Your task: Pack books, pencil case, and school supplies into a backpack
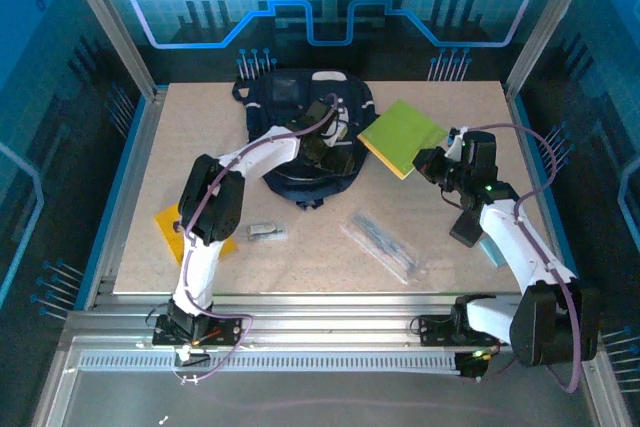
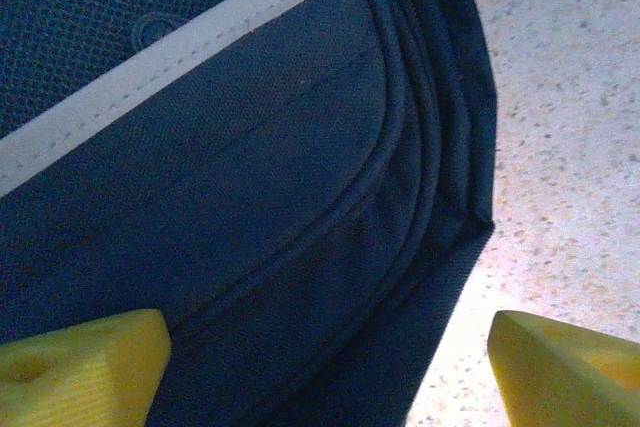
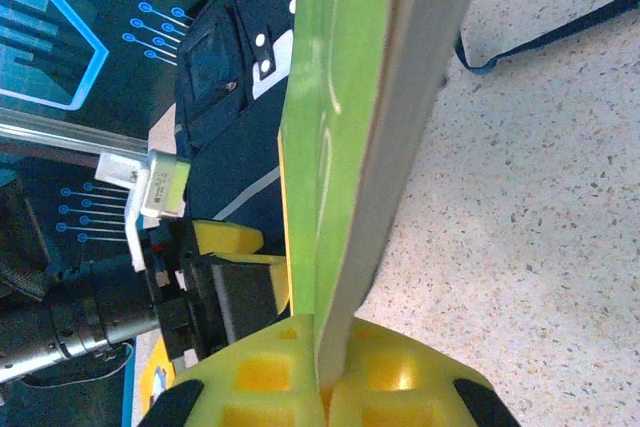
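Observation:
The navy backpack (image 1: 300,147) lies flat at the back middle of the table. My left gripper (image 1: 326,143) hovers right over it, open; its yellow fingertips (image 2: 80,367) stand wide apart, straddling a corner of the backpack (image 2: 250,177). My right gripper (image 1: 433,161) is shut on the edge of the yellow-green book (image 1: 402,135), holding it tilted just right of the backpack. In the right wrist view the book (image 3: 340,97) stands edge-on, clamped in the gripper (image 3: 325,377). The yellow book (image 1: 168,221) lies partly under the left arm. The pencil case (image 1: 385,245) and the small pale school supply (image 1: 265,232) lie in front.
A dark strap (image 3: 540,37) trails over the speckled table (image 2: 560,97) beside the backpack. A pale blue object (image 1: 490,249) lies partly under the right arm. Blue frame rails edge the table on both sides.

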You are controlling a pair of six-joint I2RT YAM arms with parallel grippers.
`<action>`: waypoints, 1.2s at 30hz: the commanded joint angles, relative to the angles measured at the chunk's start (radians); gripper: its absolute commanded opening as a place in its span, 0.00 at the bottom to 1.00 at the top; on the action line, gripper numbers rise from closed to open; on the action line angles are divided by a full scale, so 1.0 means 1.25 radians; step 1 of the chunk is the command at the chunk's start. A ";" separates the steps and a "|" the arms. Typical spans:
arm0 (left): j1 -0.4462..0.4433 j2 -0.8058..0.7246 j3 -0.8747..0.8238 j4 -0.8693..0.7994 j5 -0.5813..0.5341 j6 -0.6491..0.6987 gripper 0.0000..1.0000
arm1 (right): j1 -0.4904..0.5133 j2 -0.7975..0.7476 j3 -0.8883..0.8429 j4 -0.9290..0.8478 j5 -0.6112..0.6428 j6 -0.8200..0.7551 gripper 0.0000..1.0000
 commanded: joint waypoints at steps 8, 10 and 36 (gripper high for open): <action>0.005 -0.001 0.044 -0.057 -0.130 0.062 0.86 | -0.011 -0.022 0.007 -0.004 -0.017 -0.026 0.00; 0.005 -0.034 0.037 -0.046 -0.125 0.068 0.86 | -0.010 -0.020 0.012 -0.004 -0.013 -0.028 0.00; 0.044 0.183 0.150 -0.069 -0.156 0.235 0.74 | -0.011 -0.026 0.005 -0.010 -0.022 -0.021 0.00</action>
